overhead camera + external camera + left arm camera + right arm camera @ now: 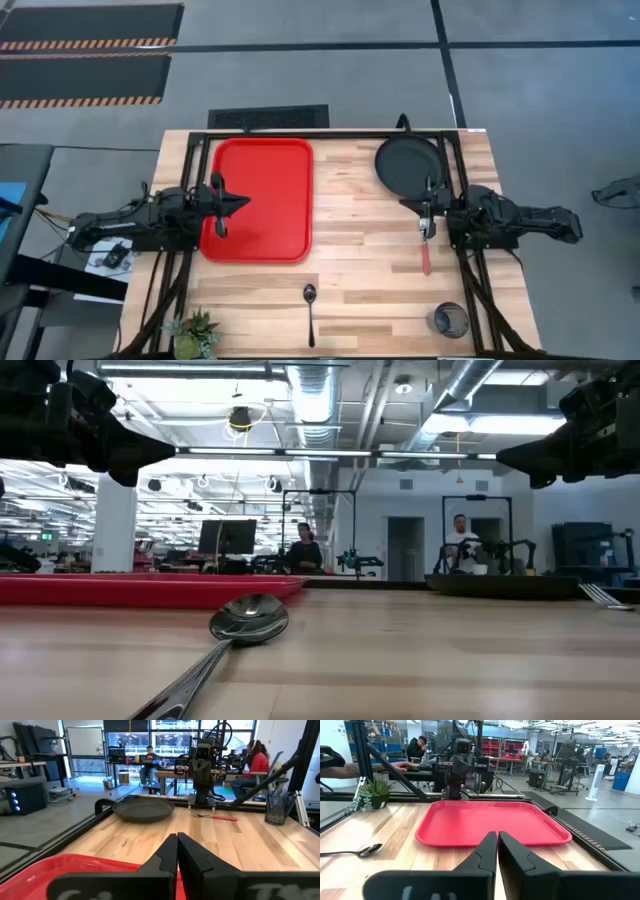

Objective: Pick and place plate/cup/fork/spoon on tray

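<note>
The left tool [243, 202] hangs over the left half of the red tray [275, 170], fingers pressed together, holding nothing. The right tool [407, 203] hangs above the desk [360, 250] with fingers nearly together and empty, as far as the wrist view shows.

In the high view, taken from the right tool:
- The black plate [408, 164] lies at 12 o'clock, just beside it.
- The fork [426, 247] lies at 5 o'clock, near.
- The cup [450, 320] stands at 5 o'clock, well apart.
- The spoon [310, 310] lies at 7 o'clock, well apart.

The tray carries none of these.
</note>
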You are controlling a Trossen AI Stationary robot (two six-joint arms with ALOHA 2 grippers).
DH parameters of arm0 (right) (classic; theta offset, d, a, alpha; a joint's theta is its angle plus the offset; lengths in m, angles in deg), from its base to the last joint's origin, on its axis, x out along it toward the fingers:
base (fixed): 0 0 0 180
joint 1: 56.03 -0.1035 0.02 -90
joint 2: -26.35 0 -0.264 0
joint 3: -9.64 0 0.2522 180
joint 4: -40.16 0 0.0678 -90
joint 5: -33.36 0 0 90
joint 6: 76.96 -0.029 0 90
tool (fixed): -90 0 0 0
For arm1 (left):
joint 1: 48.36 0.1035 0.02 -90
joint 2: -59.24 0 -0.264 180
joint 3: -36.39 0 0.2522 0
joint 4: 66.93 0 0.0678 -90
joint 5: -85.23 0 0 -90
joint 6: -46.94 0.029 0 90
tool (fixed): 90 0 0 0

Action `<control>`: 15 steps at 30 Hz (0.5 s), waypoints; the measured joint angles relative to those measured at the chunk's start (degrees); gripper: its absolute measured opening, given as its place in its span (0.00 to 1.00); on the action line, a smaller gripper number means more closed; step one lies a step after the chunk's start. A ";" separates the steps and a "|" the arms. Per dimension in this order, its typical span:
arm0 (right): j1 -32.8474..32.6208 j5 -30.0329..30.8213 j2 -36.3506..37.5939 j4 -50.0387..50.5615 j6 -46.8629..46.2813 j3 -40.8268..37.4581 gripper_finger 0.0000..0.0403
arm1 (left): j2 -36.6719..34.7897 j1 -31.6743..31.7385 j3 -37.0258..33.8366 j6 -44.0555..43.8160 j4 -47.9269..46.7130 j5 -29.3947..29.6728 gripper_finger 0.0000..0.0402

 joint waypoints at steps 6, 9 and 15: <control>0.02 0.00 0.00 0.00 0.00 0.02 0.10 | 0.00 0.00 0.01 -0.15 0.00 0.00 0.00; 0.02 0.00 0.00 0.00 0.01 0.00 0.10 | 0.00 0.00 0.00 0.02 0.00 0.00 0.00; 0.02 0.02 0.00 0.00 0.00 0.02 0.10 | 0.00 0.01 0.00 1.80 0.00 0.00 0.00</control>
